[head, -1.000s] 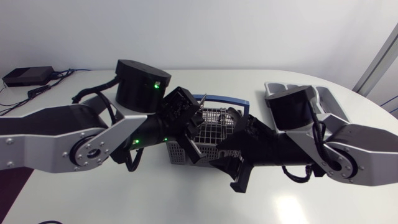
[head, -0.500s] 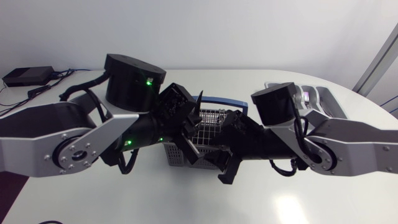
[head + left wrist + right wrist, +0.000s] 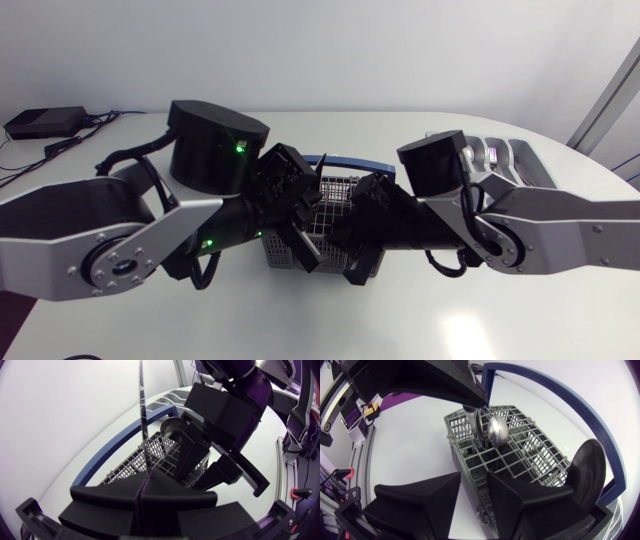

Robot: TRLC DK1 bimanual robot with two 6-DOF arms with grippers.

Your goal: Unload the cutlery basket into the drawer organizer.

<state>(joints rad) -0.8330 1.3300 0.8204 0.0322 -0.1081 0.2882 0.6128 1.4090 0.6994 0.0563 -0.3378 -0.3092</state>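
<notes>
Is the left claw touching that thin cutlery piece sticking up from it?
Touching. In the left wrist view the left claw is closed, and the cutlery piece rises straight out of the seam between its fingers.

Grey plastic basket (image 3: 467,467), glossy metal spoon (image 3: 496,430)

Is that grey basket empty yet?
No. A spoon stands bowl-up in the basket, and the left hand pinches a thin utensil.
</notes>
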